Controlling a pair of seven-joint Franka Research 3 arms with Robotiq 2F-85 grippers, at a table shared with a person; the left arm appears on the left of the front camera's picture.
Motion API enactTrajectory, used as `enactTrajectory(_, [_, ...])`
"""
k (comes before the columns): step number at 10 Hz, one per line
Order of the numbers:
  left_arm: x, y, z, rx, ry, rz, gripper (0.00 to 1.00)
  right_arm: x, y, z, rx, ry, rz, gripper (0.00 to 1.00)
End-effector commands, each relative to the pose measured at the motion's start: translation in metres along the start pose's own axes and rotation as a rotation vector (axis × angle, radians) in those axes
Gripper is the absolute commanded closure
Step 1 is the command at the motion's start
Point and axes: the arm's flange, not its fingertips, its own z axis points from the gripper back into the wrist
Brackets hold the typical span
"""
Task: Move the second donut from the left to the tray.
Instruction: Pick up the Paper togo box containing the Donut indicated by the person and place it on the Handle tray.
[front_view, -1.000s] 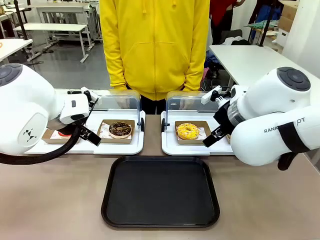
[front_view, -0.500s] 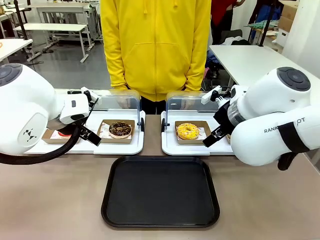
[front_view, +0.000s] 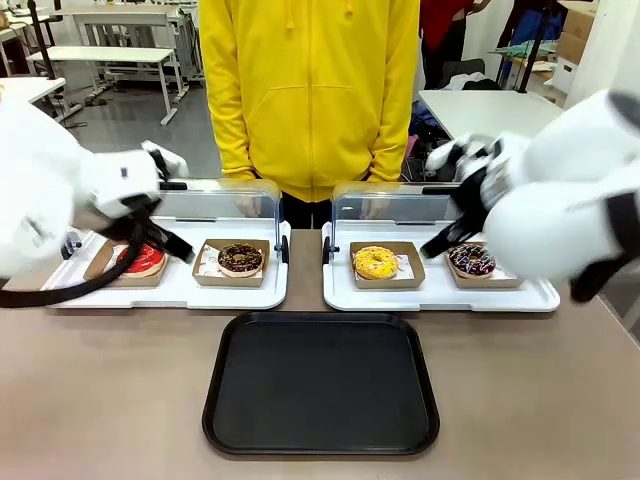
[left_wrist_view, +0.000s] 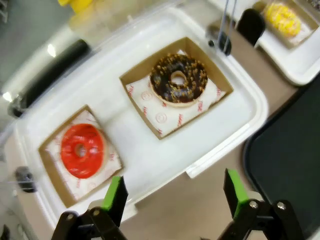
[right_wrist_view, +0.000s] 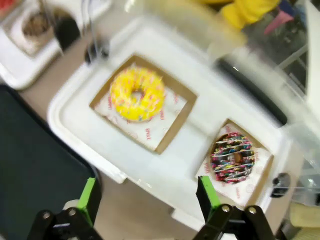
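Where lids (front_view: 228, 205) stand raised, chocolate donut (front_view: 240, 258) (boxed)

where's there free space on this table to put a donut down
The black tray is wholly bare. Bare table flanks it on both sides, nearer the robot than the left white tray and right white tray. Those are crowded: two boxed donuts each, only a narrow gap between them.
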Motion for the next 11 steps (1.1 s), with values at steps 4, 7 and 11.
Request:
enactTrajectory(4, [-0.011,0.140,0.114,-0.316,-0.109,-0.230,0.00,-0.055,-0.162,0.141,0.275,-0.216,-0.031,0.00])
enactTrajectory(7, [-0.043,0.197,0.134,-0.391,-0.244,-0.335,0.00,-0.101,-0.232,0.156,0.385,-0.290,-0.028,0.00])
enactTrajectory(11, [-0.062,0.211,0.139,-0.438,-0.420,-0.401,0.00,-0.127,-0.259,0.163,0.439,-0.412,-0.002,0.00])
